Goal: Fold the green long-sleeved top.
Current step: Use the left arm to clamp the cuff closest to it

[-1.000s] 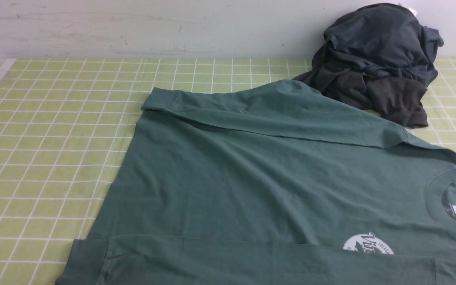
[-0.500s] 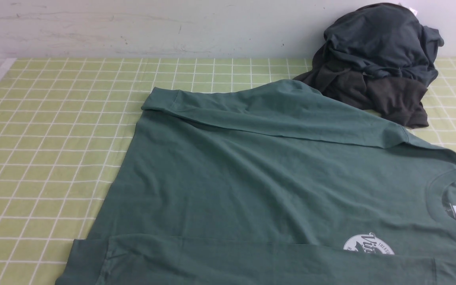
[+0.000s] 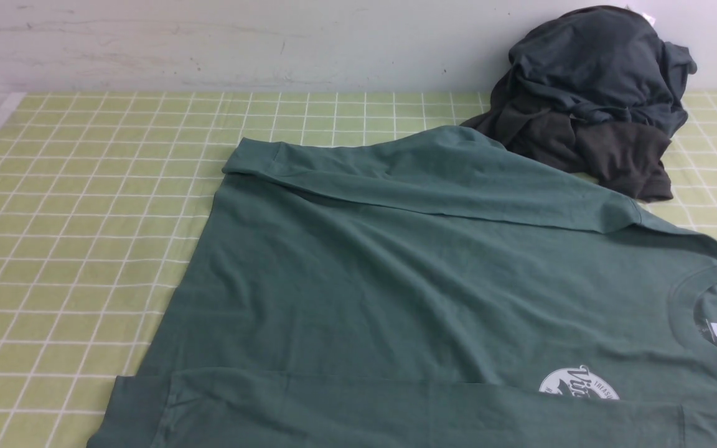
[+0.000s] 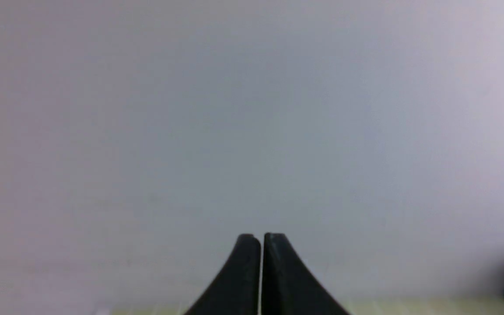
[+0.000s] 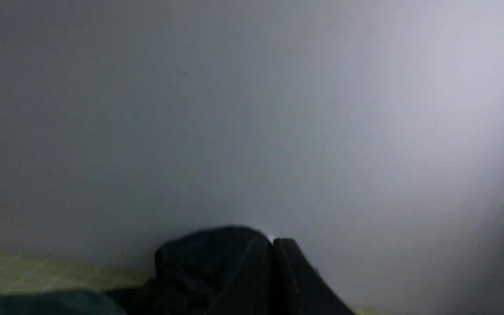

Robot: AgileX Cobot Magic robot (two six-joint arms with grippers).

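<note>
Pale green checked cloth [image 3: 84,186] covers the table below a scuffed wall [image 3: 209,43] in the front view. The green long-sleeved top [image 3: 396,286] lies flat across the middle, neck [image 3: 685,311] to the right. Its far sleeve [image 3: 445,174] and near sleeve [image 3: 396,410] are both laid inward over the body, probably to square it for a crosswise fold. Dark garments [image 3: 595,93] sit heaped by the wall, touching its far edge. Neither arm shows.

From the left wrist, the left gripper [image 4: 260,238] is closed on nothing, aimed at bare wall.

From the right wrist, the right gripper [image 5: 273,243] is likewise closed and empty, facing the dark heap.
</note>
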